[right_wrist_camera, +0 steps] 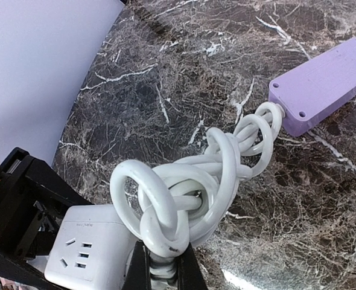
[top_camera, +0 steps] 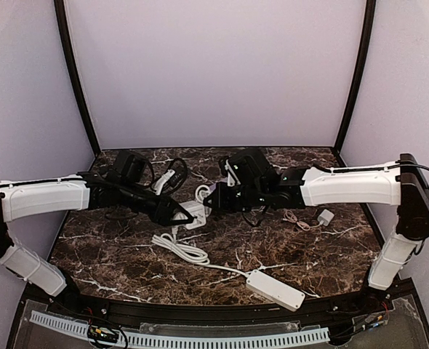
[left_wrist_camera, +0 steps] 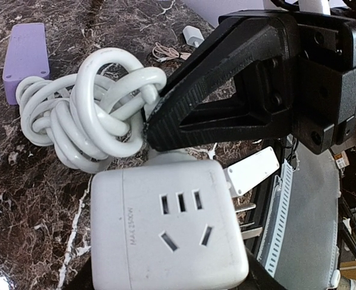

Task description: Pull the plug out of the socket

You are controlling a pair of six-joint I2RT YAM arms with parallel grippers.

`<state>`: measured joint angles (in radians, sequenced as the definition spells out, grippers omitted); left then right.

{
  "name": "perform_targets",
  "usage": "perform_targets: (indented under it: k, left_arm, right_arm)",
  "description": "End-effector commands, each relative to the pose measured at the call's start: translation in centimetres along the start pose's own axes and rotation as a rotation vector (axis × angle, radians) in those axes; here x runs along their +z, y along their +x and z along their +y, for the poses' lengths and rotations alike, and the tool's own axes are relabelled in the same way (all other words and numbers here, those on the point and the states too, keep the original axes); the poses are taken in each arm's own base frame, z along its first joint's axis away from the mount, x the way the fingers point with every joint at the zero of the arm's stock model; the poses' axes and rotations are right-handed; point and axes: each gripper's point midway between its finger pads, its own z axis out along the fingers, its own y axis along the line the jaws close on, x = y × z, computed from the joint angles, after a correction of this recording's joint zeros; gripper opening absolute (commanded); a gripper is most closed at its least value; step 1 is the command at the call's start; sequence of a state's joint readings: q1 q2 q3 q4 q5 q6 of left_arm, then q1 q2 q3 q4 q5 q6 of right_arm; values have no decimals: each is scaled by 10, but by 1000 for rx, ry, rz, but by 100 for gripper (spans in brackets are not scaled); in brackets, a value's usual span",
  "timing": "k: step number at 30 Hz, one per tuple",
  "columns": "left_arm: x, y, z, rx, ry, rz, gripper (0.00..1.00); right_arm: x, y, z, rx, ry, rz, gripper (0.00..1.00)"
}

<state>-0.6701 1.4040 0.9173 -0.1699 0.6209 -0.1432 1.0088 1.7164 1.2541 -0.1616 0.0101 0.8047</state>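
Observation:
The socket [left_wrist_camera: 166, 229], a white cube with outlet holes, is held in my left gripper [top_camera: 177, 212]. Only a dark finger [left_wrist_camera: 273, 279] shows at its lower corner. The cube also shows in the top view [top_camera: 194, 216] and the right wrist view [right_wrist_camera: 84, 254]. My right gripper [right_wrist_camera: 164, 275] is shut on the ribbed neck of the plug [right_wrist_camera: 165, 279]. The plug head [left_wrist_camera: 169, 157] sits against the cube's far face, mostly hidden. The plug ends a knotted thick white cord [right_wrist_camera: 190, 181] that runs to a purple strip [right_wrist_camera: 323, 84]. The two grippers meet mid-table [top_camera: 213, 201].
A long white power strip [top_camera: 275, 289] lies near the front edge. Its cord [top_camera: 182, 247] snakes back toward the cube. Metal prongs [left_wrist_camera: 245, 208] stick out beside the cube. A small white charger [top_camera: 325, 216] with a thin cable lies at the right.

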Motion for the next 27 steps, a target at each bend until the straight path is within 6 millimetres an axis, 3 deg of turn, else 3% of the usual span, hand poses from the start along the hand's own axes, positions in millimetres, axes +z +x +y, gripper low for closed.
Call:
perform_targets:
  k: [1,12,17,27]
  left_arm:
    - [-26,-56,-25,70,129,-172,1]
    - [-31,-59,-16,59,116,-192,1]
    - [-33,-58,-14,83,79,-194,1]
    - [-13,-33,-20,226,-75,-81,1]
  right_arm:
    - [-8,1,-4,-82,44,-38,0]
    - [-14,-2,1,-127,69,-74,0]
    - [-20,-10,-10,-69,159,-97,0]
    - [-29,-27,-23,-2,295,-118,0]
